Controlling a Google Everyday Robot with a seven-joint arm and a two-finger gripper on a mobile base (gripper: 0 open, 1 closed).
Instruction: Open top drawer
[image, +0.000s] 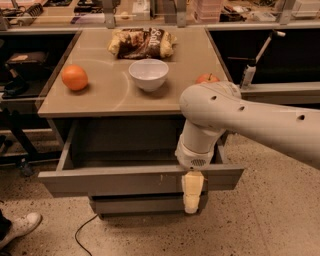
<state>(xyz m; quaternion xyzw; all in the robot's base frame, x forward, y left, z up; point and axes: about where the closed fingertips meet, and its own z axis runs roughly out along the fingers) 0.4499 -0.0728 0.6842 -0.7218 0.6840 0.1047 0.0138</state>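
The top drawer (125, 181) is pulled out from under the counter, and its shallow grey interior (120, 150) shows. Its flat grey-brown front bears small white scratches. My gripper (192, 200) hangs down in front of the drawer front, right of its middle, with the cream fingers (193, 192) pointing at the floor. The white arm reaches in from the right and hides the drawer's right part. A narrower drawer (140, 204) below is closed.
On the counter (100, 100) stand an orange (74, 77), a white bowl (148, 74), a chip bag (142, 42) and an apple (207, 78). A cable (80, 230) lies on the floor. A shoe (17, 227) is at the bottom left.
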